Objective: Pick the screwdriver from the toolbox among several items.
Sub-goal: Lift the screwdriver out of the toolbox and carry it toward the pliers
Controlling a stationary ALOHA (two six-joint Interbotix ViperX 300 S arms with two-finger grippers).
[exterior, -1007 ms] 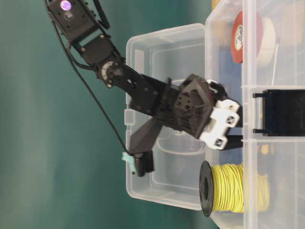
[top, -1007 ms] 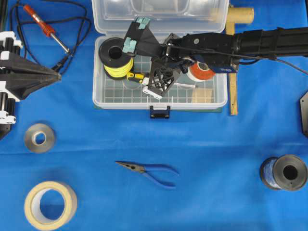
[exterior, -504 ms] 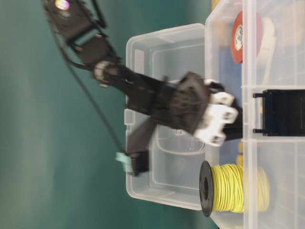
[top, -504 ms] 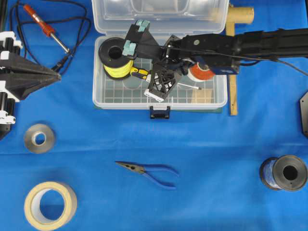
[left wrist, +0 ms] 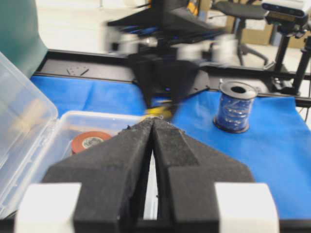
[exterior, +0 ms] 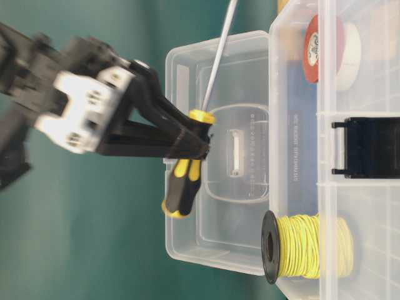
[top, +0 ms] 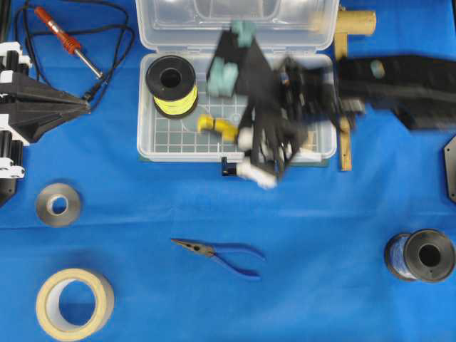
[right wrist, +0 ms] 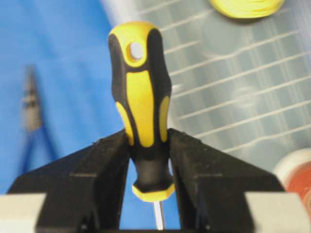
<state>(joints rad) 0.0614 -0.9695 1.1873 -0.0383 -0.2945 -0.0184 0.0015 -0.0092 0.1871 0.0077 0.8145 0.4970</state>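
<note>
My right gripper (exterior: pixel 190 142) is shut on the yellow-and-black screwdriver (exterior: pixel 185 181) and holds it in the air beside the open lid of the clear toolbox (exterior: pixel 187 240). Its silver shaft points away from the handle. In the right wrist view the handle (right wrist: pixel 141 92) sticks out between the two fingers of the right gripper (right wrist: pixel 148 143), above the toolbox's gridded floor (right wrist: pixel 233 73). In the overhead view the right gripper (top: pixel 239 134) is blurred over the front of the toolbox (top: pixel 146 151), and the screwdriver (top: pixel 217 127) shows yellow. My left gripper (top: pixel 85 105) is shut and empty at the far left, and it also shows in the left wrist view (left wrist: pixel 154 121).
A yellow wire spool (top: pixel 171 85) and a red tape roll (exterior: pixel 325 47) lie in the toolbox. Blue-handled pliers (top: pixel 221 253), a red soldering iron with its cord (top: pixel 68 43), a grey roll (top: pixel 58 204), a masking tape roll (top: pixel 75 303) and a blue spool (top: pixel 420 255) lie on the blue cloth.
My right gripper has lifted the screwdriver up out of the toolbox and moved toward the front edge. The left arm has not moved.
</note>
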